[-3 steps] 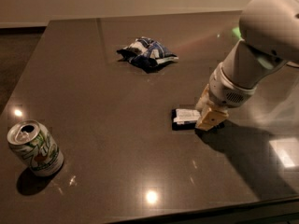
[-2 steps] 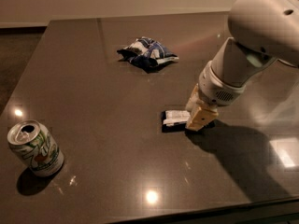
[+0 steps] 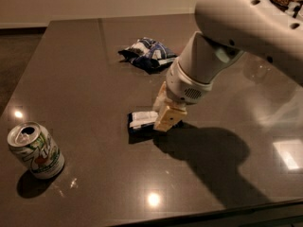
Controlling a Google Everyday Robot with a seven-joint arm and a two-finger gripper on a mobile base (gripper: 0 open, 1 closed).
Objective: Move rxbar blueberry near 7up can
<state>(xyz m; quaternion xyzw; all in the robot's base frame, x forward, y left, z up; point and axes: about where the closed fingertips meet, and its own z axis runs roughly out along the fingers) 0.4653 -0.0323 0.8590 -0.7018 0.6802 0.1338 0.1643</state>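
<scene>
Pinching the right end of the rxbar blueberry [image 3: 141, 121], the end effector [image 3: 163, 123] sits low over the middle of the tabletop [image 3: 85, 70]. 7up can [image 3: 35, 150] stands near the front-left corner, well apart from the bar. Blue-and-white chip bag [image 3: 149, 55] lies farther back, beside the arm [image 3: 222, 46].

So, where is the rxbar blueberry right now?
The rxbar blueberry lies at the middle of the table in the camera view, its right end at the gripper; the chip bag is behind it, the 7up can far at picture left.
</scene>
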